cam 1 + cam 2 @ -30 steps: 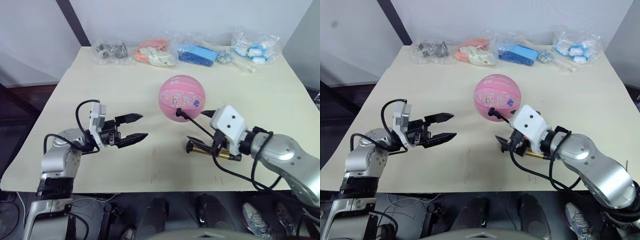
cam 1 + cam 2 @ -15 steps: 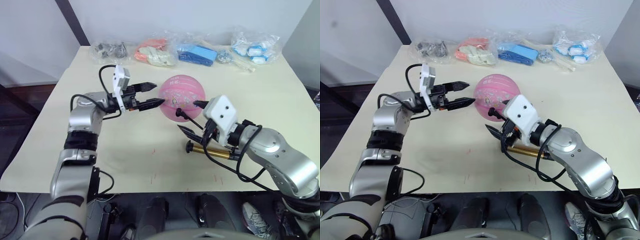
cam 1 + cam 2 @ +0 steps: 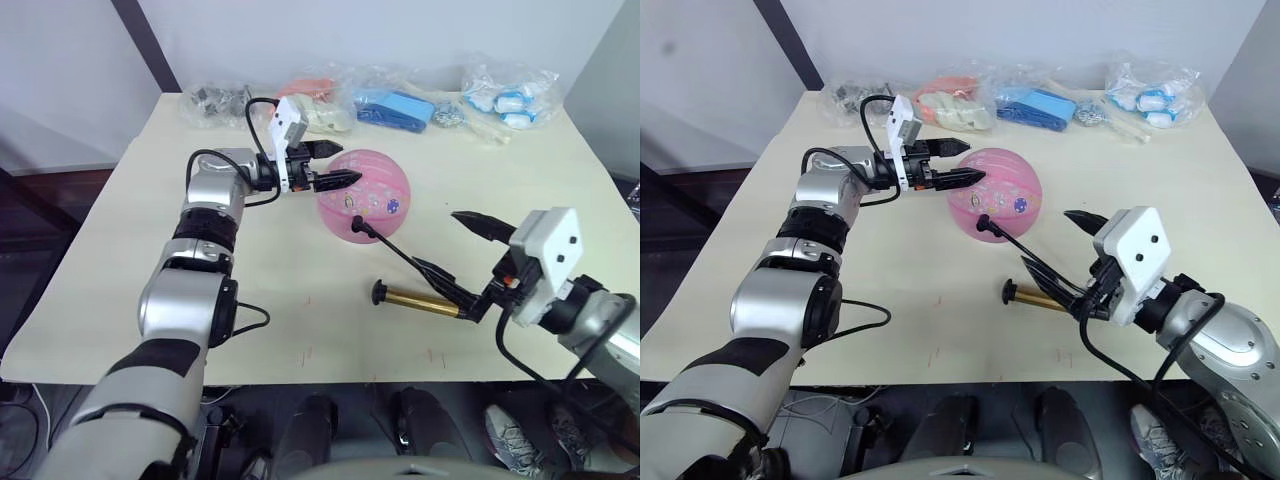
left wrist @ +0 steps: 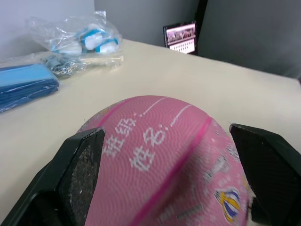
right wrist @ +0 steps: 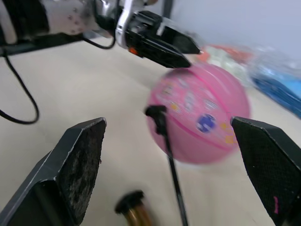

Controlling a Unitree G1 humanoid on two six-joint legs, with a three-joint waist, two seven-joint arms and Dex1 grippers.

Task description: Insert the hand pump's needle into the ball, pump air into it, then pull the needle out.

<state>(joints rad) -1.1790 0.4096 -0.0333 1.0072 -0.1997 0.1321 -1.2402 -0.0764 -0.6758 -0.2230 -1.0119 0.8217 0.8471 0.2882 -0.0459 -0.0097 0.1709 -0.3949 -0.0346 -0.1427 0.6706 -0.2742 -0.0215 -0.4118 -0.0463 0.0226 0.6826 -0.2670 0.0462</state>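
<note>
Pink ball (image 3: 363, 195) mid-worktop (image 3: 150, 240), hose fitting with needle (image 3: 358, 225) stuck in its near side. Hand pump (image 3: 420, 301) flat on worktop, near-right of ball. Left claw (image 3: 326, 164) spread over ball's far-left top. Right claw (image 3: 455, 245) spread wide, empty, right of pump.

Along the far edge of the cream counter (image 3: 250, 290): clear bags of dark metal parts (image 3: 220, 101), orange-and-cream items (image 3: 312, 107), blue items (image 3: 397, 106), blue-white pieces (image 3: 510, 93).
</note>
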